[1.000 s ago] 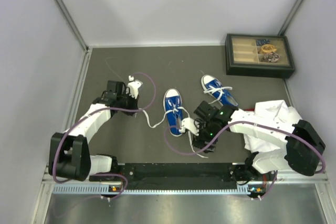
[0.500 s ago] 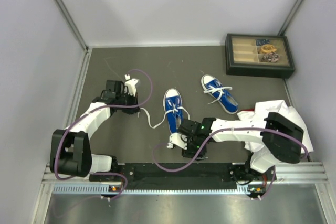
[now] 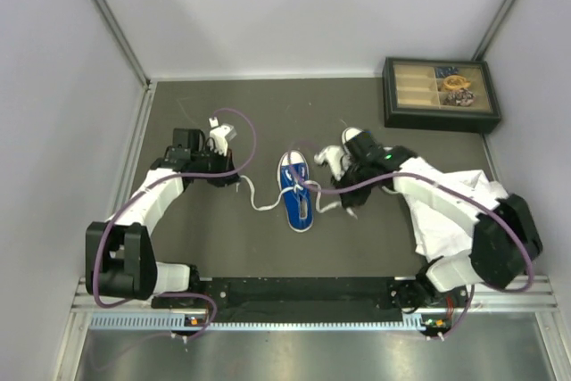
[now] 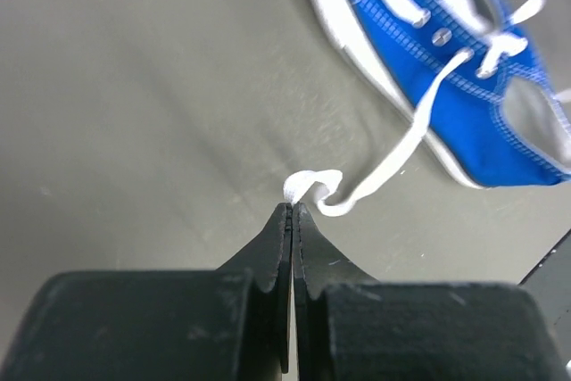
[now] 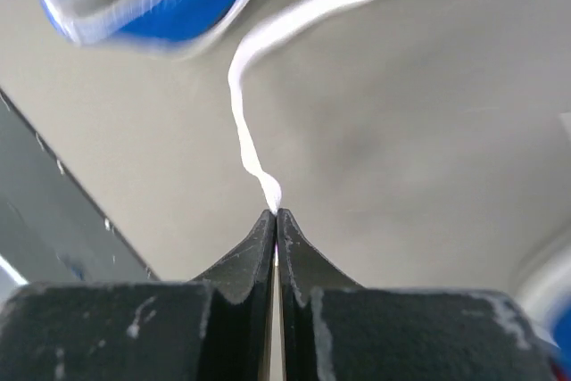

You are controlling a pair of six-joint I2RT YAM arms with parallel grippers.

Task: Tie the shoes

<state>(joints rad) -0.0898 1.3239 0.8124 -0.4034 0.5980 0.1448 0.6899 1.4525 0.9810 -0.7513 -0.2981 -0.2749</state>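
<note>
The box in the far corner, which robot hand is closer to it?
Right. The right gripper, pinching a lace, is beside the blue shoe, left of the box and nearer the robot. The left gripper, pinching the other lace, is farther left, beyond that shoe.

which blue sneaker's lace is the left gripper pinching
The middle blue canvas sneaker, left of the other: its white lace runs into the shut left gripper.

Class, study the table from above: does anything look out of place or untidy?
Yes: a crumpled white cloth sits on the right side, unrelated to shoe tying, and the middle shoe's laces trail loose to both sides.
</note>
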